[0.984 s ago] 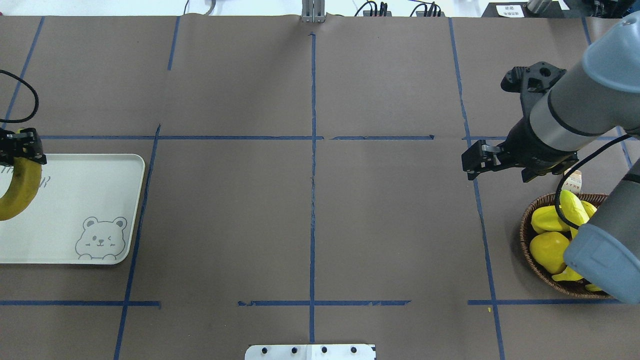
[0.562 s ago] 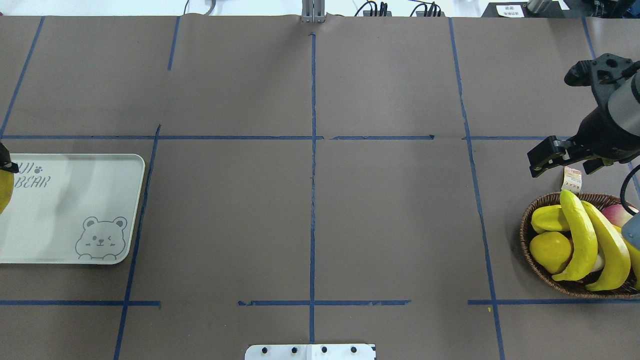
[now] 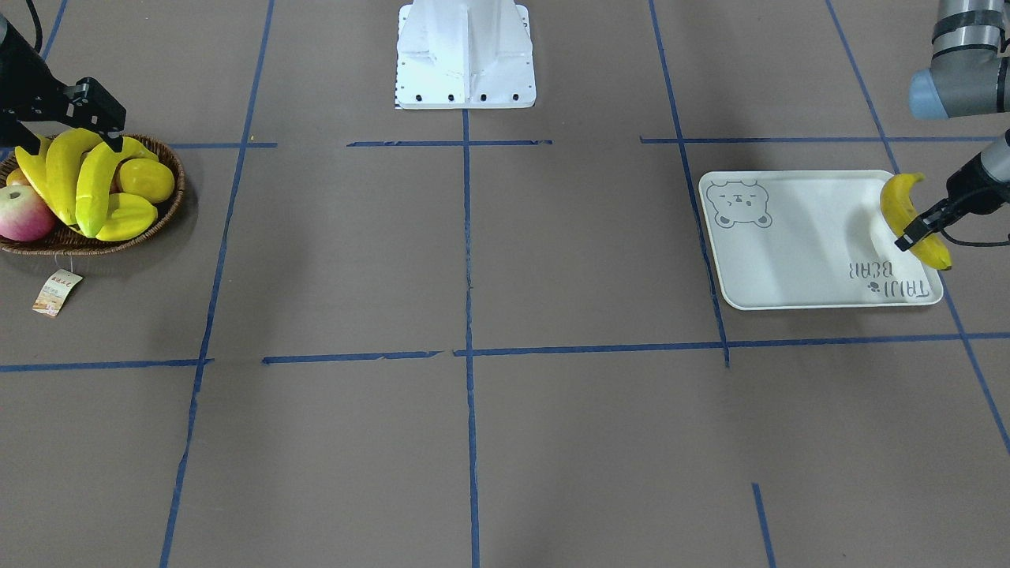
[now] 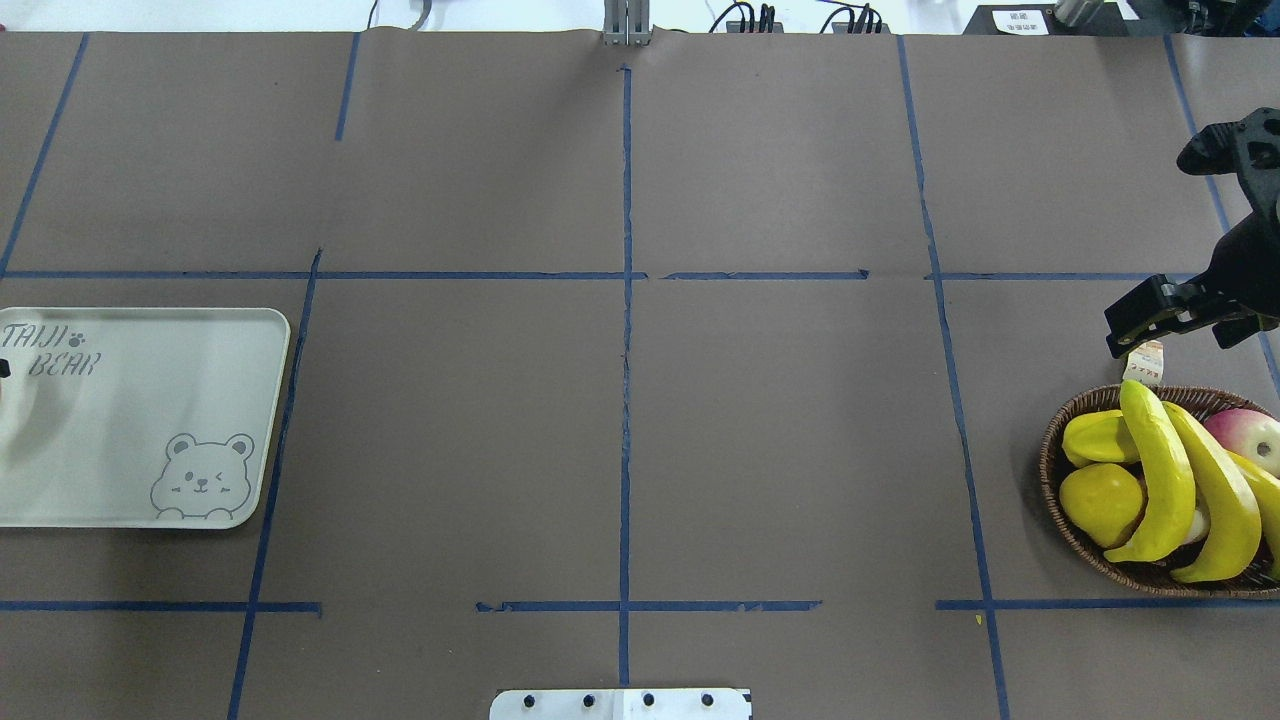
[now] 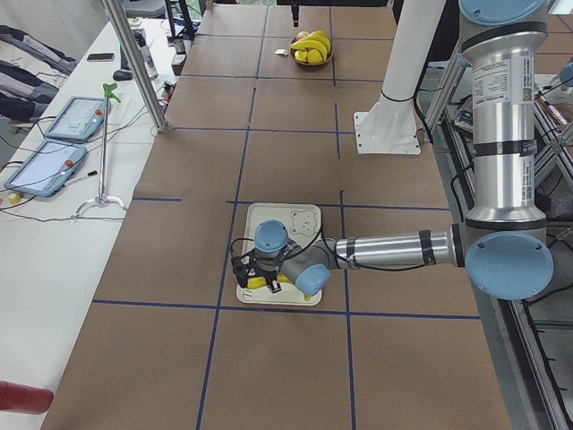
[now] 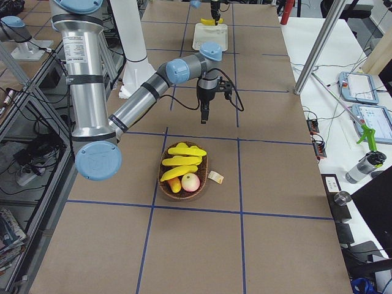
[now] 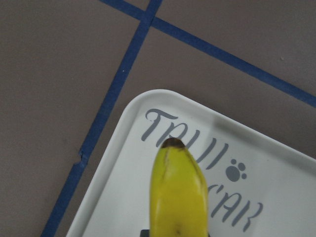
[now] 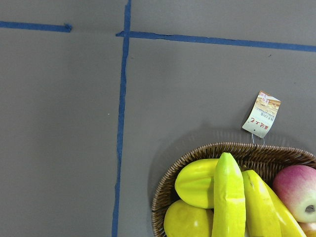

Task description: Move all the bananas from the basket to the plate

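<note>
My left gripper (image 3: 918, 233) is shut on a darker orange-yellow banana (image 3: 902, 203) and holds it over the lettered end of the cream bear-print plate (image 3: 797, 252). The left wrist view shows that banana (image 7: 180, 192) above the "TAIJI BEAR" print on the plate (image 7: 276, 163). In the overhead view this gripper is off the left edge beside the plate (image 4: 150, 420). Three yellow bananas (image 4: 1160, 470) lie in the wicker basket (image 4: 1050, 480). My right gripper (image 4: 1120, 335) hangs open and empty just beyond the basket's far rim.
The basket also holds a ridged yellow starfruit (image 4: 1095, 438), a round yellow fruit (image 4: 1100, 500) and a pink apple (image 4: 1245, 435). A paper tag (image 4: 1145, 362) lies beside the basket. Blue tape lines cross the brown table. The robot's white base (image 3: 465, 55) stands at the near edge.
My right arm has swung right, off the basket, so the bananas in it now show. My left gripper has carried its banana left, out of the overhead view.
</note>
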Robot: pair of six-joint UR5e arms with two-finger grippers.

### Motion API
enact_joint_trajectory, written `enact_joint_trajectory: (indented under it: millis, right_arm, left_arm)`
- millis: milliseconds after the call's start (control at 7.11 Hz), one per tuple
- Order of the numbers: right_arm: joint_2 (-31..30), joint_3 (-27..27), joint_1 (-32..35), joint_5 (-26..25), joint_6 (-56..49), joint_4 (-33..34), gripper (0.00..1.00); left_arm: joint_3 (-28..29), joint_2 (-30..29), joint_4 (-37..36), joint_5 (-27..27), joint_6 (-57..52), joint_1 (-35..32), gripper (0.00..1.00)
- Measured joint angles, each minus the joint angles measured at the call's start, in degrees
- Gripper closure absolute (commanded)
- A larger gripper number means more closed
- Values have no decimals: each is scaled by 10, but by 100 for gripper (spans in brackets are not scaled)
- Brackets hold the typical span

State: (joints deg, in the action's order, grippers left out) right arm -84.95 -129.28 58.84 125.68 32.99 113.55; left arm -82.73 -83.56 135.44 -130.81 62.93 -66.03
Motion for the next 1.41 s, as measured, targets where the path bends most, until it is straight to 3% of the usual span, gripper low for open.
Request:
enact_joint_trajectory:
  millis: [562, 844, 984, 1406]
  right_arm:
    - [0, 2, 0, -1, 0, 0, 0]
    - [0, 1, 0, -1, 4, 0, 0]
    - [0, 0, 0, -1, 5, 0, 0]
    - [0, 0, 0, -1, 7, 0, 0]
  left_arm:
    - [44, -40, 5, 2, 2, 2, 88]
    - [50, -44, 7, 3, 17, 1, 52]
    - [51, -44, 8, 3, 20, 1, 1]
    - [49, -38, 28, 1, 18, -1, 0]
